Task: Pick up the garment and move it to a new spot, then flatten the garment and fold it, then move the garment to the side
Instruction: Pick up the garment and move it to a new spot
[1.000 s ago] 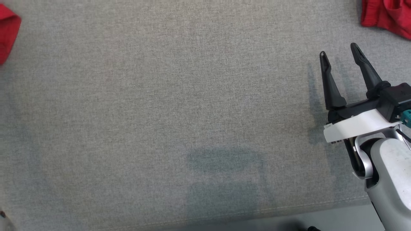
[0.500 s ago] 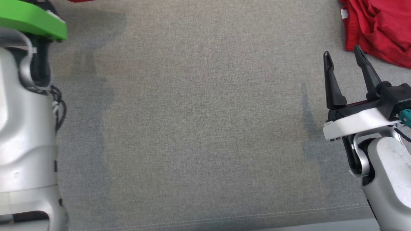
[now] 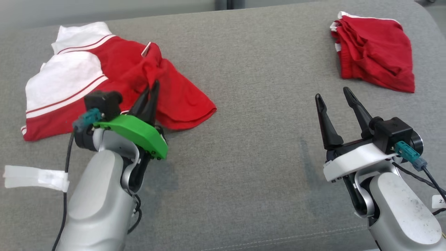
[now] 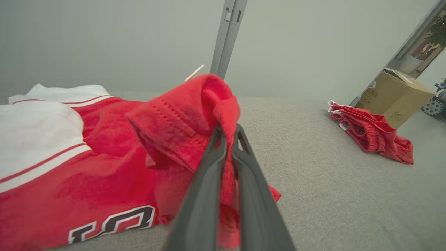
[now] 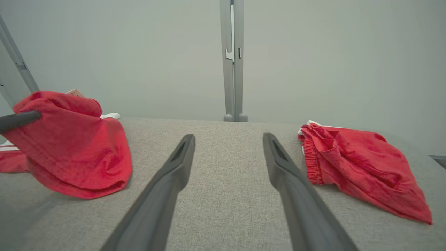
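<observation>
The garment (image 3: 104, 69), a red and white jersey with black lettering, lies crumpled at the far left of the grey cushioned surface (image 3: 244, 139). My left gripper (image 3: 153, 88) is shut on a raised red fold of it; in the left wrist view the cloth (image 4: 188, 115) bunches over and between the closed fingertips (image 4: 228, 129). My right gripper (image 3: 332, 94) hovers open over bare grey fabric at the right, nothing between its fingers (image 5: 177, 164). In the right wrist view the lifted fold (image 5: 76, 150) hangs at the left.
A second red garment (image 3: 376, 59) lies bunched at the far right (image 5: 359, 167). A strip of white tape (image 3: 35, 177) sits near the left front. A cardboard box (image 4: 393, 97) stands beyond the surface. A grey post (image 5: 232, 59) rises behind.
The head view has swung upward, bringing both garments and my left arm into the picture. The right gripper has stayed open throughout.
</observation>
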